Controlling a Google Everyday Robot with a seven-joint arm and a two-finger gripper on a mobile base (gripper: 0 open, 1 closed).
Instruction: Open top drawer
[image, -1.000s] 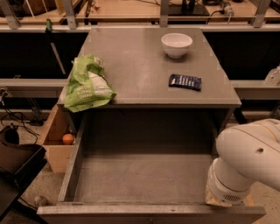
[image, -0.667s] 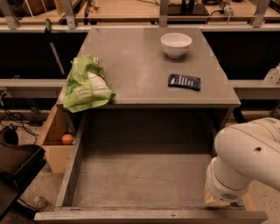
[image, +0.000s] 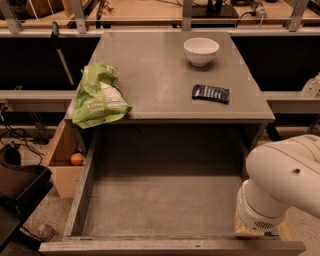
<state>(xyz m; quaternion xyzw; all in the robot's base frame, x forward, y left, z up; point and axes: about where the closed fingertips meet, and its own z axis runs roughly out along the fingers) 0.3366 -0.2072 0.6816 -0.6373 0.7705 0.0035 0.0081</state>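
The top drawer (image: 160, 205) stands pulled far out from under the grey counter (image: 155, 85). Its deep grey inside is bare, and its front edge (image: 170, 246) runs along the bottom of the view. The knob on the front is hidden. My white arm (image: 280, 185) fills the lower right, next to the drawer's right side. The gripper is in view, just above the drawer's front edge.
On the counter lie a green chip bag (image: 99, 97) at the left front edge, a white bowl (image: 201, 51) at the back and a dark blue packet (image: 211, 93) at the right. A pale wooden box drawer (image: 62, 160) with an orange ball (image: 76, 159) stands open at the left.
The drawer has slid a little further out toward the camera. My arm has barely moved.
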